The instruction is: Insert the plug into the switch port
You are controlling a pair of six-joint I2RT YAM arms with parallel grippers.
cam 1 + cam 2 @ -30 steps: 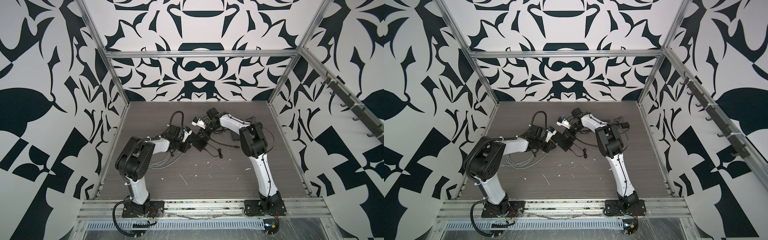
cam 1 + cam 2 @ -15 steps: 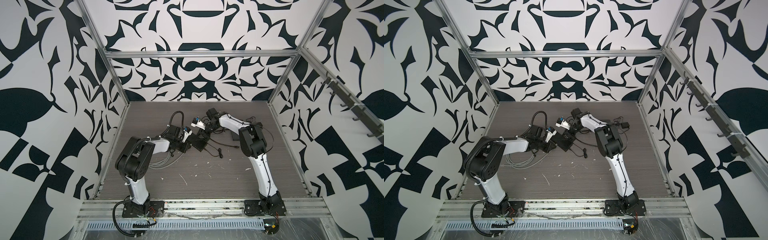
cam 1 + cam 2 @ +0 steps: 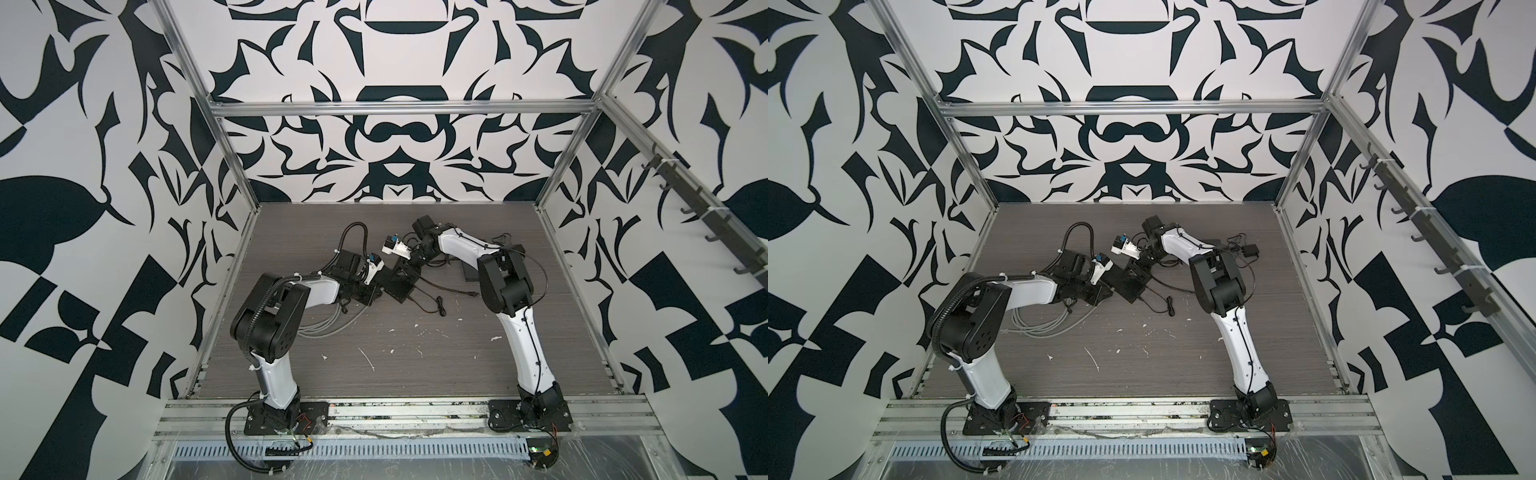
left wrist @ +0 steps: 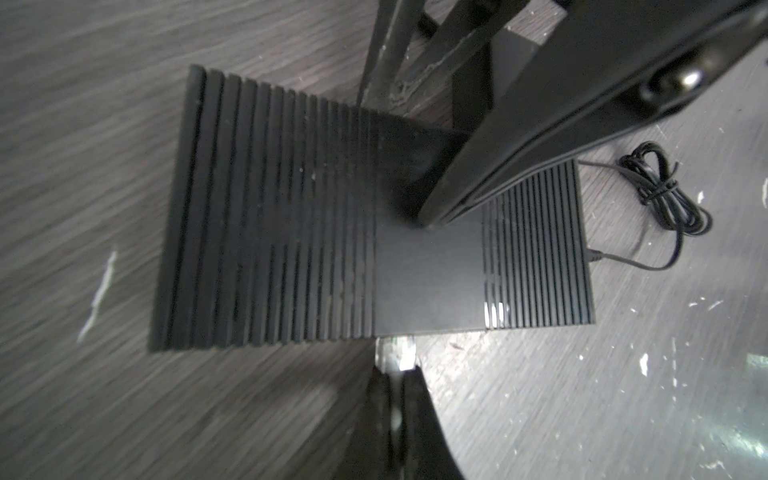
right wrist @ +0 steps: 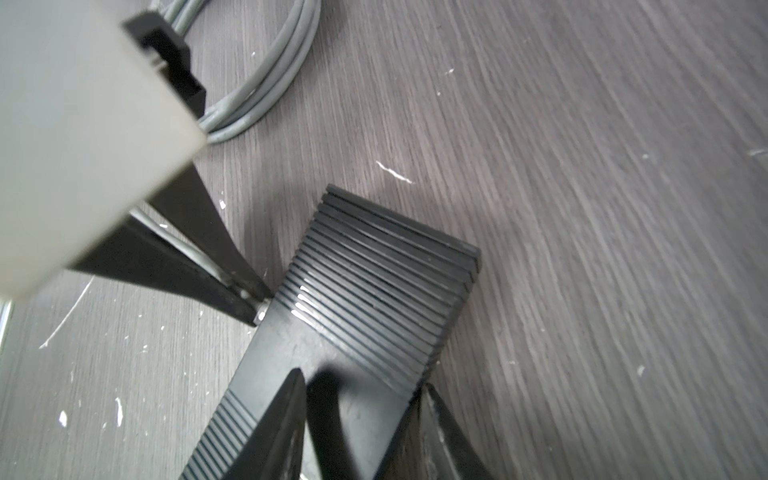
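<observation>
Shifts right end effector (image 5: 362, 381) slightly leftward; holds it half-open, straddling switch (image 4: 270, 228) rim, one finger on top. Clamps clear plug (image 4: 395, 353) in left end effector (image 4: 392, 399), tip touching switch side, on bench (image 4: 83, 124).

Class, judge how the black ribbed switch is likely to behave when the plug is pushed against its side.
Probably rigid: the switch shows a hard, ribbed casing. Unlikely to tip, since it sits low and wide on the table. It may slide, as it looks light and the tabletop smooth; the right gripper against it likely resists the plug.
</observation>
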